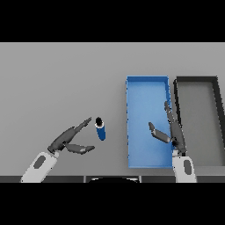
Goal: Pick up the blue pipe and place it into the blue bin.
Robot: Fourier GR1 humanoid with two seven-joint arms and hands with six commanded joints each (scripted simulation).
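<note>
**Left hand spread beside the standing blue pipe; right hand over the blue bin**

The blue pipe stands on the grey bench, left of the blue bin and clear of it, with bare bench between the two. Its dark open end faces up and slightly toward the far side, and its blue body runs down toward the near edge.

The left hand comes in from the near left. Its fingers are straight and spread, reaching toward the pipe's top from the left, and the tips are just beside the dark end; whether they touch it cannot be told. The thumb juts out to the right, below and left of the pipe's lower end, a little apart from it. The hand has hold of nothing, and the pipe sits just to the right of the wide gap between fingers and thumb.

The right hand comes in from the near right and lies over the bin's right wall. Its fingers point toward the far side, straight and relaxed, and its thumb sticks out left over the bin's blue floor. It holds nothing.

A dark grey bin stands just beside the blue bin, on its right.
</note>
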